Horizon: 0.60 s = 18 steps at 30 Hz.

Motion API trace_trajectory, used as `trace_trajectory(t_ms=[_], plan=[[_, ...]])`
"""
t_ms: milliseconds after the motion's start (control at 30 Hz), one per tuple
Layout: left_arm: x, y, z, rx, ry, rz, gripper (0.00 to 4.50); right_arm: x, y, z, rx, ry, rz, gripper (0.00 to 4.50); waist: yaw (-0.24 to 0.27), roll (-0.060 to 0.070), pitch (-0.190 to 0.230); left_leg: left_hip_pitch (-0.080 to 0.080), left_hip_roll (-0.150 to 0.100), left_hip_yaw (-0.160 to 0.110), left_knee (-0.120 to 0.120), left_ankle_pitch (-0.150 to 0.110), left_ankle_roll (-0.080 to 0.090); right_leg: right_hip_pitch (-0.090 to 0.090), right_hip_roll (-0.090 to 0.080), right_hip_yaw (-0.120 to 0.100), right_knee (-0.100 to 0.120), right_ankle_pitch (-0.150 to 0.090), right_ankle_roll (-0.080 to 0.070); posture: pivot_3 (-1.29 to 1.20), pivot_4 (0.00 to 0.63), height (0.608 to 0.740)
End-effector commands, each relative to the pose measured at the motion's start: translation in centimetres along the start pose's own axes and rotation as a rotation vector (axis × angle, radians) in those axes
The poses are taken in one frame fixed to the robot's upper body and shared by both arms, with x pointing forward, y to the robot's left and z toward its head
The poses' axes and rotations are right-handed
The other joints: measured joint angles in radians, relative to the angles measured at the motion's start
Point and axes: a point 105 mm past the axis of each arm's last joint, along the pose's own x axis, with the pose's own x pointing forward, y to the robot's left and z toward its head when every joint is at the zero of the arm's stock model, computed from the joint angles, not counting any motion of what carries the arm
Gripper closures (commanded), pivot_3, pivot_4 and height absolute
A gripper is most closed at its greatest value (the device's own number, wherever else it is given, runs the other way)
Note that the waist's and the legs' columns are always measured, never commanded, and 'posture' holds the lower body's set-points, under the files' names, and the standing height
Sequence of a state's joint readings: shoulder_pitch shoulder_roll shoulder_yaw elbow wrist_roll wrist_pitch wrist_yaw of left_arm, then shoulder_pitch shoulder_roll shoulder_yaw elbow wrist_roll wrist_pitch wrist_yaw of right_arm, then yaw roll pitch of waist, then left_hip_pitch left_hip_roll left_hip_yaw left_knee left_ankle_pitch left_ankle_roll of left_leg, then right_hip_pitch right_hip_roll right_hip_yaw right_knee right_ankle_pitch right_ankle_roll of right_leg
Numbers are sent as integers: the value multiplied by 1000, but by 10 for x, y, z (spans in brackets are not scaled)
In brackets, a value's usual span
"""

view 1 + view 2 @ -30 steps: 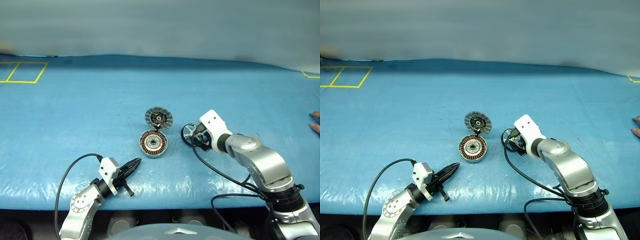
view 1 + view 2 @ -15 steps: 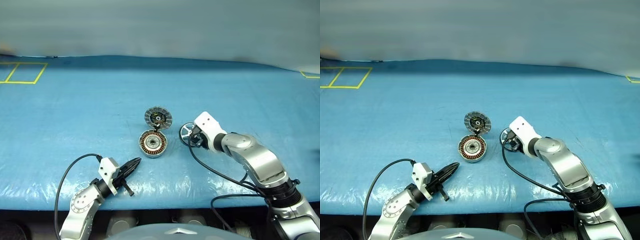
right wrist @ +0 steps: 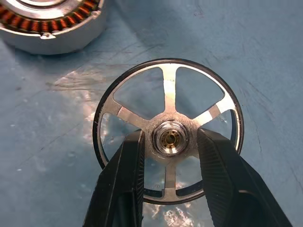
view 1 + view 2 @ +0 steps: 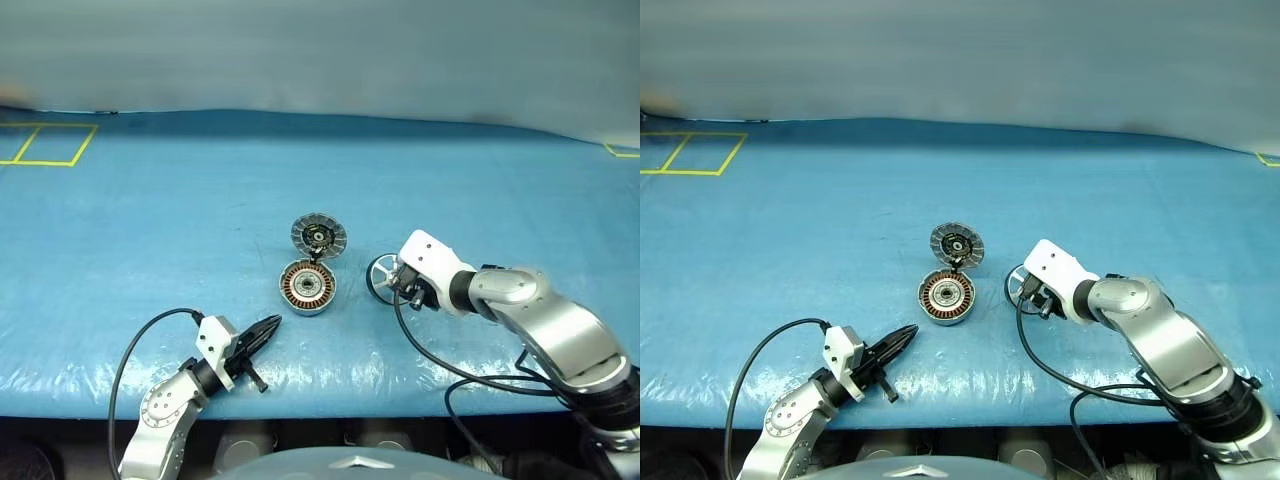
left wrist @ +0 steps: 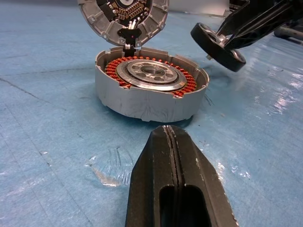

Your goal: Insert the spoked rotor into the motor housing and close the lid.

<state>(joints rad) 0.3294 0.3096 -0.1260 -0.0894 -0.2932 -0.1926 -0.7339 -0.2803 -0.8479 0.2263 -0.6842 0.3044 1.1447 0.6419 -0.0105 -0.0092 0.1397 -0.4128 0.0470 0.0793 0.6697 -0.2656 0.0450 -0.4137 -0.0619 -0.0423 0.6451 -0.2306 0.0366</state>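
- Table covering (image 4: pixel 150 210): blue sheet, marked with yellow tape lines (image 4: pixel 45 145) at the far left corner.
- Right gripper (image 3: pixel 169 142): two black fingers pinch the silver hub of the dark-rimmed, silver-spoked rotor (image 3: pixel 168 127); in the left wrist view the rotor sits tilted, clear of the sheet, just right of the housing.
- Left gripper (image 5: pixel 171 142): jaws fully shut, empty, near the front edge, pointing at the housing.
- Round silver-grey motor housing (image 4: pixel 306 287): copper-orange windings exposed, on the sheet at centre.
- Round silver segmented lid (image 4: pixel 318 236): raised behind the housing, touching its far rim.
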Motion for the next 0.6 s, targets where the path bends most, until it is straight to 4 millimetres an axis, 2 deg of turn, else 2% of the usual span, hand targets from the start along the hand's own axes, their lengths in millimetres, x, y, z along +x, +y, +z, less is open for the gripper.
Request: trace_trajectory(t_ms=[33, 200, 333, 433, 600], plan=[[3, 1, 14, 55, -59, 4, 4500, -10, 36, 40, -74, -180, 182, 3187, -2, 0, 0, 0, 0, 0, 0, 0, 0, 0, 0, 0, 0, 0, 0, 0, 150, 740], [4, 2, 17, 86, -65, -1, 4500, 4, 52, 74, -48, -310, 199, 3187, -1, -1, 0, 0, 1, 0, 1, 0, -1, 0, 1, 0, 2, 0, 0, 0, 150, 740], [5, 5, 19, 138, -77, 15, 4500, 23, 51, 95, -16, -340, 158, 3187, 0, 0, 0, -1, 0, 0, 5, 0, 1, 1, 0, 0, 2, 1, 0, 0, 150, 740], [3, 6, 20, 175, -88, 41, 4500, 35, 49, 100, -13, -326, 137, 3187, 0, 0, 1, -1, 0, 0, 8, -1, 2, 0, -1, -1, 2, 1, 0, 0, 150, 740], [1, 5, 16, 200, -89, 60, 4500, 47, 45, 93, -16, -278, 117, 3187, -1, 0, 1, -2, 0, 1, 10, -3, 5, 1, -4, -2, 2, 1, 0, 0, 150, 740]])
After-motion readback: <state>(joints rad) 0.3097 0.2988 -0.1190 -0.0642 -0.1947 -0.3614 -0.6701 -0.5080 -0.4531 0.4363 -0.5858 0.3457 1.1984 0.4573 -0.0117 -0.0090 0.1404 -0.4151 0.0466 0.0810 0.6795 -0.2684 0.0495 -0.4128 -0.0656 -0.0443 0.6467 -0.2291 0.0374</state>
